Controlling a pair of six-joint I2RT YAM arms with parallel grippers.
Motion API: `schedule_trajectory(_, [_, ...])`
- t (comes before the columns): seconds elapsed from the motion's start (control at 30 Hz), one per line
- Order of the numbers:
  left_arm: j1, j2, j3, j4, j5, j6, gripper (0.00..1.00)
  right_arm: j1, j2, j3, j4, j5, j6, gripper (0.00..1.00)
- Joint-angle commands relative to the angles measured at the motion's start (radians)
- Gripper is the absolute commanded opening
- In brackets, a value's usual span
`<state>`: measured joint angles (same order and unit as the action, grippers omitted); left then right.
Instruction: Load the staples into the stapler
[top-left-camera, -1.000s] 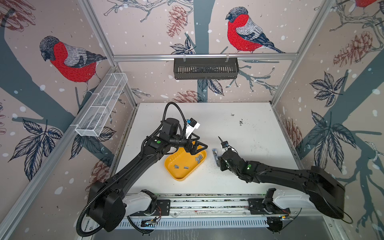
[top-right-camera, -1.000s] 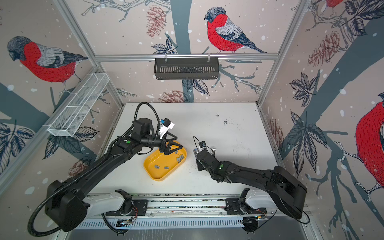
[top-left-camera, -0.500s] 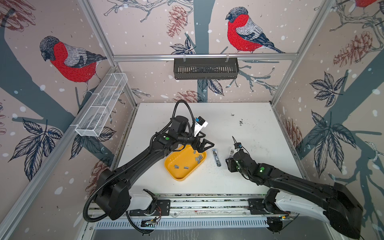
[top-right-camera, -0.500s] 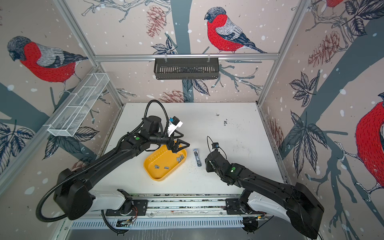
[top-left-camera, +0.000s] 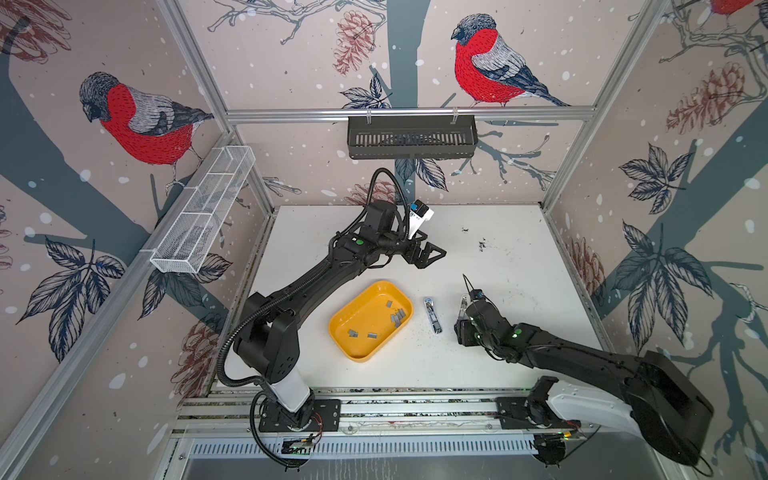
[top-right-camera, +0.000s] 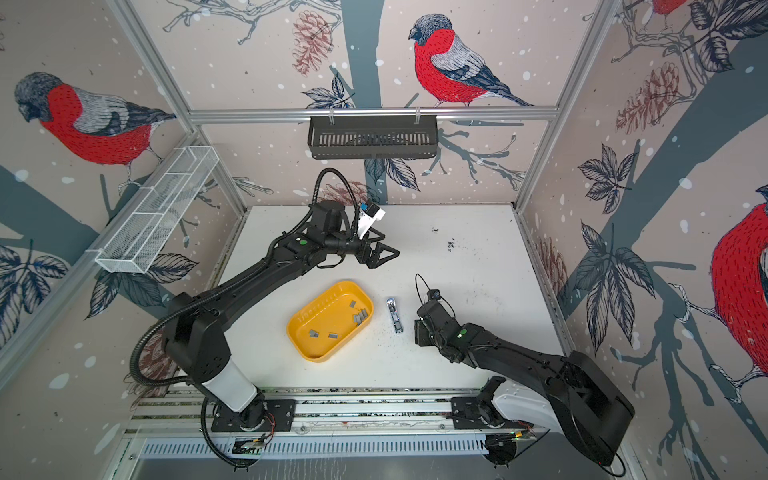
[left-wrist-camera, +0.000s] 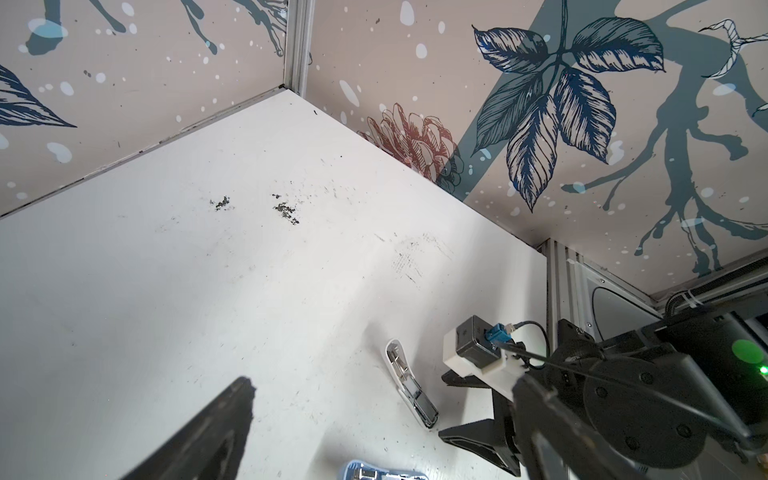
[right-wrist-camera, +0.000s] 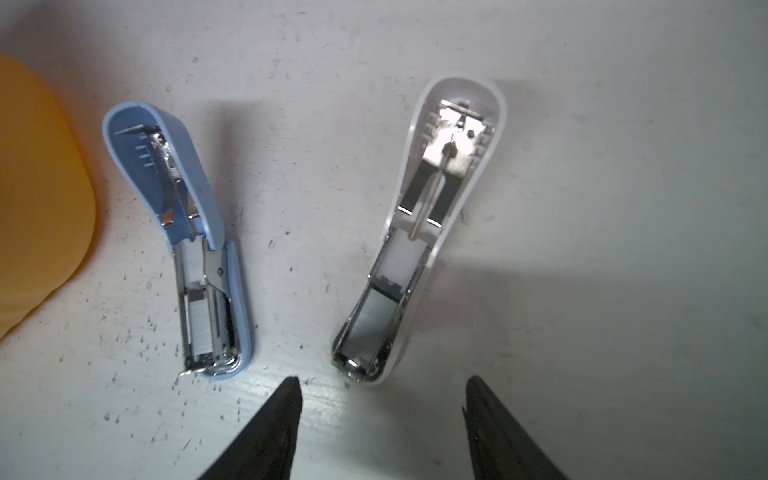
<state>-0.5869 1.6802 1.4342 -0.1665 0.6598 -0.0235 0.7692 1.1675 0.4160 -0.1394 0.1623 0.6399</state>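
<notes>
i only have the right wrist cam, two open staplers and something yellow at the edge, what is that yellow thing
Observer: A yellow tray with several loose staples in it.
Operator: is the left arm near my staplers
Observer: No, the left gripper hangs open and empty beyond the tray, toward the back of the table, apart from the blue stapler.
Operator: anything else lying back there
Observer: Just some dark specks.

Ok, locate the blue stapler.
In a top view the blue stapler lies open just right of the yellow tray, the white stapler beyond it.
</notes>
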Motion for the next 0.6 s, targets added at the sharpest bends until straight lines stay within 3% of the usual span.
schedule_trajectory(0.0, [-0.002, 0.006, -0.006, 0.020, 0.024, 0.022, 0.97, -0.001, 0.042, 0.023, 0.043, 0.017, -0.029, 0.63])
schedule_trajectory(0.17, [0.001, -0.022, -0.067, 0.034, -0.001, 0.042, 0.97, 0.006, 0.081, 0.048, 0.020, 0.054, -0.035, 0.61])
schedule_trajectory(0.3, [0.000, -0.036, -0.081, 0.035, -0.002, 0.029, 0.97, 0.037, 0.145, 0.070, -0.041, 0.154, -0.011, 0.60])
schedule_trajectory(0.57, [-0.002, -0.042, -0.083, 0.032, -0.045, 0.019, 0.97, 0.053, 0.110, 0.027, -0.028, 0.165, 0.041, 0.55])
